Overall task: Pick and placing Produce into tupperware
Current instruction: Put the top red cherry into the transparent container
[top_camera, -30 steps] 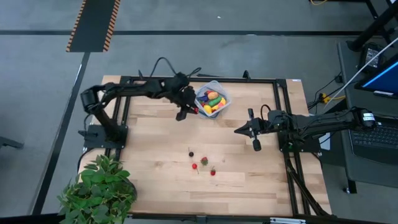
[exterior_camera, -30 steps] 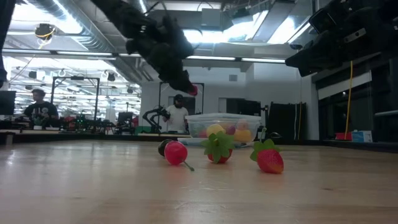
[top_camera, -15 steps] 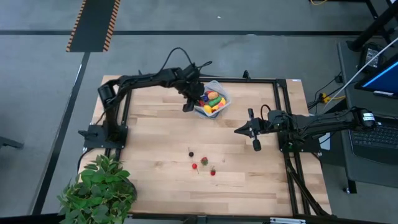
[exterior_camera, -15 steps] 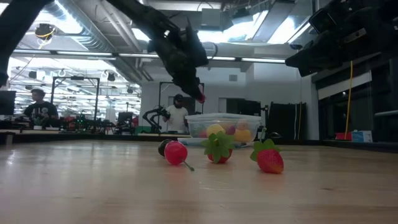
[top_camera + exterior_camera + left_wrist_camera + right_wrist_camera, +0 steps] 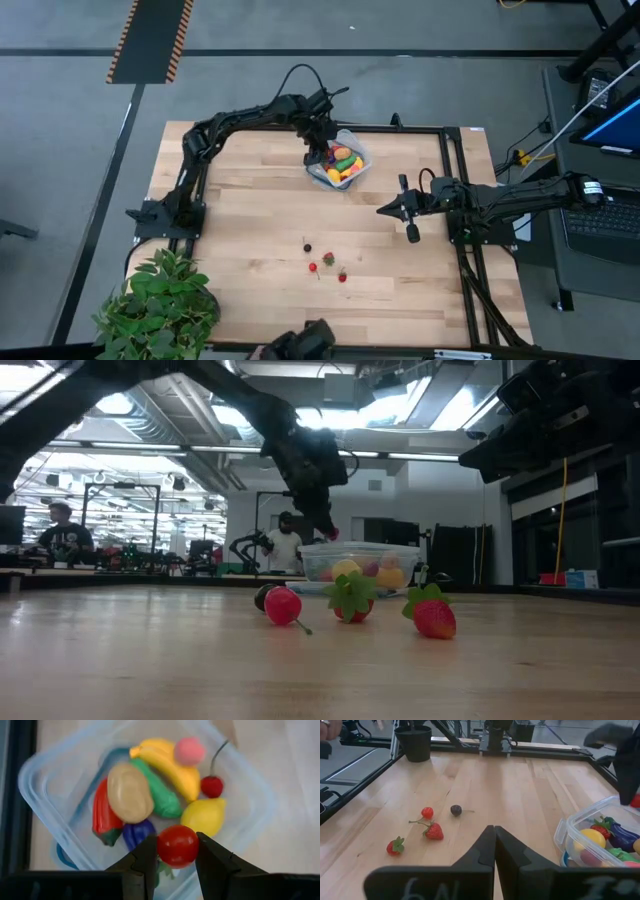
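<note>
- Over the clear plastic container (image 5: pixel 341 161) near the table's far edge, the left gripper (image 5: pixel 176 851) hangs with its two fingers clamped on a small round red fruit (image 5: pixel 177 845).
- Inside the container lie a banana (image 5: pixel 170 766), a lemon (image 5: pixel 203 816), a green cucumber (image 5: pixel 159 795), a tan potato-shaped piece (image 5: pixel 130 792), a red pepper (image 5: pixel 101 815), a purple eggplant (image 5: pixel 137 832), a cherry (image 5: pixel 212 786) and a pink ball (image 5: pixel 189 751).
- Out on the middle of the wooden table (image 5: pixel 240 250), well apart from the container, four pieces lie close together: a dark berry (image 5: pixel 307 247), two strawberries (image 5: pixel 328 259) and a red cherry (image 5: pixel 313 268).
- The right gripper (image 5: pixel 384 210) waits at the table's right side, fingers pressed together, holding nothing.
</note>
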{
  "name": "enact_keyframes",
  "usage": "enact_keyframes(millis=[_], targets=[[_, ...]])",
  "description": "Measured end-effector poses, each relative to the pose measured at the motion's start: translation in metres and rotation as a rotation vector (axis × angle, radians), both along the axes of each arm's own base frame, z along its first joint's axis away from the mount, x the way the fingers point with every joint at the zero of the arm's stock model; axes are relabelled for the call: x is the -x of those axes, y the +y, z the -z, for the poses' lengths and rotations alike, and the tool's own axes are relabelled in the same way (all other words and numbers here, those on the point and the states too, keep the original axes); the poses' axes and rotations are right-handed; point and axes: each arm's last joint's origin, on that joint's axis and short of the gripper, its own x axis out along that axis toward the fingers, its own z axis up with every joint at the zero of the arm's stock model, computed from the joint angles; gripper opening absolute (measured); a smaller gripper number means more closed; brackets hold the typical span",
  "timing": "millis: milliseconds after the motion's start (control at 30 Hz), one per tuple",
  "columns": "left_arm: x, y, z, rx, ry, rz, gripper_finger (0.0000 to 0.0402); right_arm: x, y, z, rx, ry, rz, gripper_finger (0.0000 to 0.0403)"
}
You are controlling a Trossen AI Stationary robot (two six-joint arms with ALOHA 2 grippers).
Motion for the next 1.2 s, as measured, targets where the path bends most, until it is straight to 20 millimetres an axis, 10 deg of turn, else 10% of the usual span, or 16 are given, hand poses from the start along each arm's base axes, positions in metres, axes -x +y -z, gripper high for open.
enact_keyframes(millis=[1200], targets=[[-0.0007,0.0022,0.0104,-0.069,0.203,-0.080,0.0099,0.0000,-0.0001,0.0000,0.000,0.000,0.000,0.0008]])
